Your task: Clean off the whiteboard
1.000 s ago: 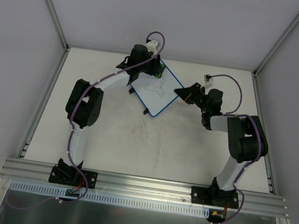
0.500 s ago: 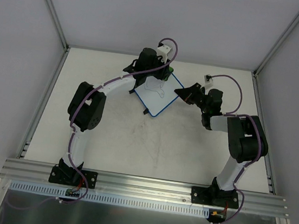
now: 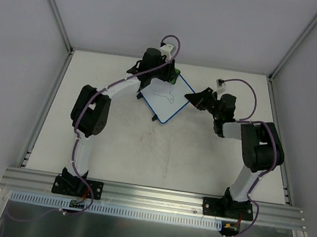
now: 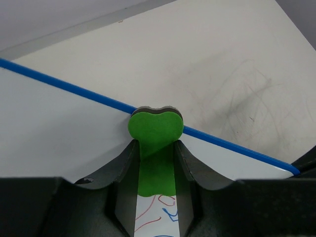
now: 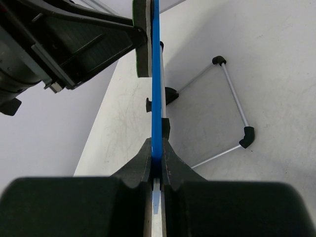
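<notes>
The whiteboard (image 3: pixel 166 99) has a blue rim and stands tilted at the back middle of the table, with a faint line doodle on its face. My left gripper (image 3: pixel 166 76) is shut on a green eraser (image 4: pixel 155 131) pressed against the board near its far edge. Red and blue marks show between the fingers in the left wrist view. My right gripper (image 3: pixel 189 96) is shut on the board's right edge; its wrist view shows the blue rim (image 5: pixel 156 98) edge-on between the jaws.
The board's folding wire stand (image 5: pixel 232 113) with black feet rests on the table behind the board. The table (image 3: pixel 160 153) has side rails and grey walls around it.
My left gripper has swept the eraser across the top of the board, right and then back left. The doodle looks about the same. The right gripper has not moved.
</notes>
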Controlling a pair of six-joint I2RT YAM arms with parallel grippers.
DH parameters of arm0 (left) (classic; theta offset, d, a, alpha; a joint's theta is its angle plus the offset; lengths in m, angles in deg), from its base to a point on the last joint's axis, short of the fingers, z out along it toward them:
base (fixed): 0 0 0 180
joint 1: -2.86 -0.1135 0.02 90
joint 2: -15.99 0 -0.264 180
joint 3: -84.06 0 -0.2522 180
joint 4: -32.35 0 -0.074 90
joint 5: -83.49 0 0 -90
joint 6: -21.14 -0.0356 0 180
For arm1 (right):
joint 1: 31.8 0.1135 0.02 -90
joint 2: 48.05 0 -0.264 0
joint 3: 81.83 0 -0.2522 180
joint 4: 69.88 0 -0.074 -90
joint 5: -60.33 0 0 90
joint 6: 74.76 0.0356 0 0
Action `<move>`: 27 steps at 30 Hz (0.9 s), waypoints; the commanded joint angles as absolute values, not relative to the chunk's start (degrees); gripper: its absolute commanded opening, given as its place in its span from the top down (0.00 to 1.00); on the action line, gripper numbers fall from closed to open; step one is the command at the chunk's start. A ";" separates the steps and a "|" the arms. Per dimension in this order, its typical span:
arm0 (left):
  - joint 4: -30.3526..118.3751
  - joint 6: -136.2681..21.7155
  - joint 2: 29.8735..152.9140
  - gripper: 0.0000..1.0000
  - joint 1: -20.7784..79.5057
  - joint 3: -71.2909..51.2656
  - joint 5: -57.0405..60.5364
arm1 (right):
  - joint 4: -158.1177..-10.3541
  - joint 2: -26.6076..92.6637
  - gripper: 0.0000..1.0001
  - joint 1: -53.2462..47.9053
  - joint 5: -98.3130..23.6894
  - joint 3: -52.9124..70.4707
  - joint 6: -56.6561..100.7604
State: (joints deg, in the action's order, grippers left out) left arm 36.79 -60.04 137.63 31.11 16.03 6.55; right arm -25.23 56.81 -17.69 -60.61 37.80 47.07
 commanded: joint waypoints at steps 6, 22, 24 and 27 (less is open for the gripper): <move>41.37 -48.21 142.02 1.00 23.09 15.03 7.90 | -21.77 56.98 1.00 -15.98 -65.71 35.72 44.94; 42.25 -38.62 141.41 1.00 19.65 8.44 8.17 | -21.59 56.89 1.00 -16.15 -65.79 36.07 45.21; 42.16 -38.71 140.88 1.00 19.56 7.73 7.90 | -21.68 56.89 1.00 -16.15 -65.79 36.16 45.12; 40.67 -40.02 139.83 1.00 20.18 6.94 9.21 | -21.68 56.98 1.00 -16.15 -65.79 36.07 45.21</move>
